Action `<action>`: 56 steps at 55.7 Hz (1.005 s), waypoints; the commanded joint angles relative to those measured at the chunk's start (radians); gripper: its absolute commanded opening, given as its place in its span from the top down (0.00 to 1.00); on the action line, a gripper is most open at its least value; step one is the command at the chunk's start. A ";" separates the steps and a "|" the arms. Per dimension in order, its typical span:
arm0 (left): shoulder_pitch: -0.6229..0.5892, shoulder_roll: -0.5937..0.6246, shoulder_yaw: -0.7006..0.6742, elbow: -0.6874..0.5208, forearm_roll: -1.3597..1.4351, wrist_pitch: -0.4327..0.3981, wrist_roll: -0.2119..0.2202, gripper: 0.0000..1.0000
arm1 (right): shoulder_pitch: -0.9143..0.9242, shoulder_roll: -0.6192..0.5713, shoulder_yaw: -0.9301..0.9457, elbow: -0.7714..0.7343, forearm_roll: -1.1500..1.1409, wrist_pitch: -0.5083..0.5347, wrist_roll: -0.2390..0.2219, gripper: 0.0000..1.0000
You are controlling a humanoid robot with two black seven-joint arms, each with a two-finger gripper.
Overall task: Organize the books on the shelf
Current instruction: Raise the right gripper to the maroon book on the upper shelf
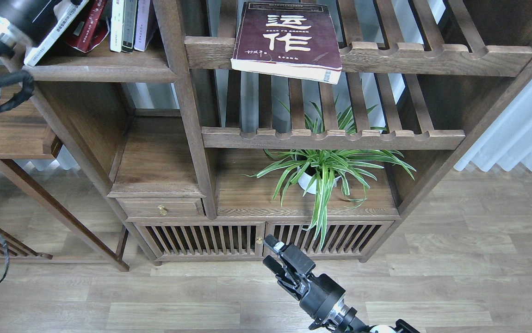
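One maroon book (289,39) on slatted rack (432,58)

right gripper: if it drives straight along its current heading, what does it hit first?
Likely the slatted cabinet door at the bookcase base. The right gripper points up-left toward it, fingertips near the brass knob. Depth is unclear from this single view, and it may pass under the spider plant's hanging leaves.

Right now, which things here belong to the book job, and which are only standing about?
For the job:
maroon book, lying flat on a slatted rack
solid shelf with standing books
right end effector, empty

Standing about:
potted plant
small drawer
white curtain
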 commanded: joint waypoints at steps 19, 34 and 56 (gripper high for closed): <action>0.446 0.025 -0.128 -0.386 -0.119 0.000 0.009 0.00 | 0.074 0.000 0.051 0.107 -0.003 0.000 0.061 0.02; 0.611 0.015 -0.134 -0.411 -0.259 0.000 0.018 0.00 | 0.137 0.000 0.070 0.177 -0.003 0.000 0.070 0.03; 0.813 -0.039 -0.137 -0.389 -0.280 0.000 0.020 0.00 | 0.317 0.000 0.071 0.187 -0.017 0.000 0.154 0.03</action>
